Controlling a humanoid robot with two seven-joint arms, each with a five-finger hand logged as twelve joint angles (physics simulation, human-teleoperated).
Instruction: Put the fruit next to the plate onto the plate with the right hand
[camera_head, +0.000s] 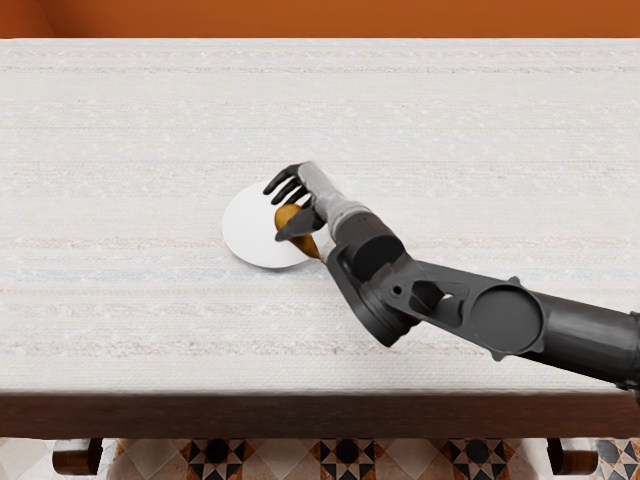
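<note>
Head view. Pale table (130, 130), matte and streaked lengthwise like bleached wood grain, bounded in front by a dark brown edge and at the back by an orange wall (320, 18); patterned floor tiles (345, 458) below. Wide bare surface left of, behind and in front of the plate (245, 235): white, round, flat, smooth, well clear of every table edge. Right hand (300, 203), dark and slightly glossy, at the end of a thick jointed arm (500, 318) entering from the right edge, poised over the plate's right rim. Fingers (283, 183) curled, thumb closed beneath, clasping the fruit (288, 217): yellow-brown, rounded, smooth, over the plate's right portion. Contact between fruit and plate: not discernible.
</note>
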